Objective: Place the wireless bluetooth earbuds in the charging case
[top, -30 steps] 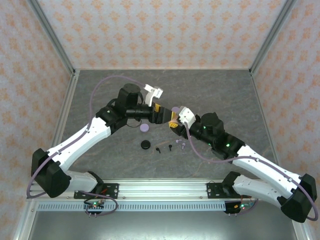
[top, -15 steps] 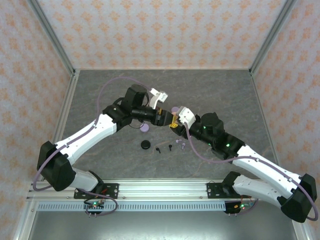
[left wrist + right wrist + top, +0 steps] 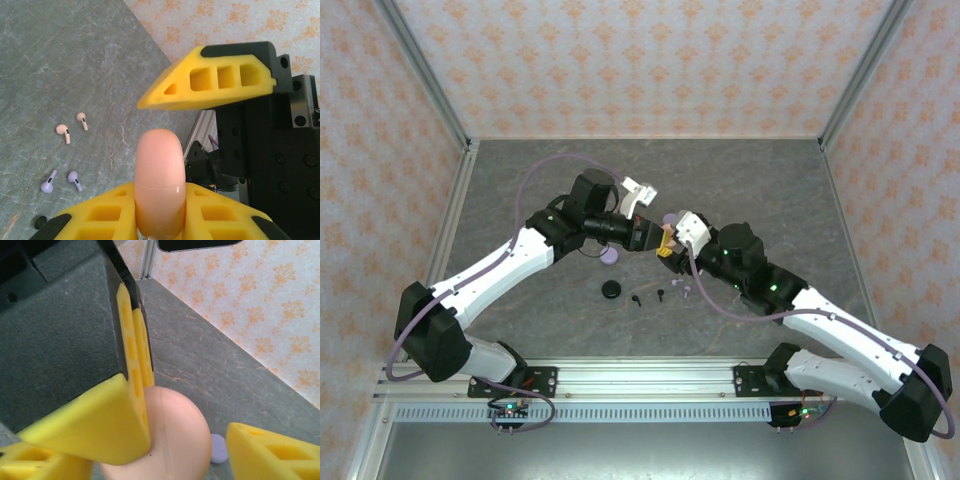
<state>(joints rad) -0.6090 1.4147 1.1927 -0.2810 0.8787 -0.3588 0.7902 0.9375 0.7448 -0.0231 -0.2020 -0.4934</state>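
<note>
With pale pink case [image 3: 160, 185] held edge-on above the tabletop [image 3: 520, 190] between both claws, best seat right claw [image 3: 190, 440], now spread, before releasing left claw [image 3: 165, 160], grip unclear; earbuds [image 3: 70, 132] lie below.

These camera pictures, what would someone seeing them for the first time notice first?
Most striking is the pale pink case, held up above the middle of the table where the two arms meet. In the left wrist view it sits between the two yellow fingers of the left gripper, a finger of the right gripper standing apart from it. On the grey surface below lie two pink earbuds and two lilac earbuds, loose.
</note>
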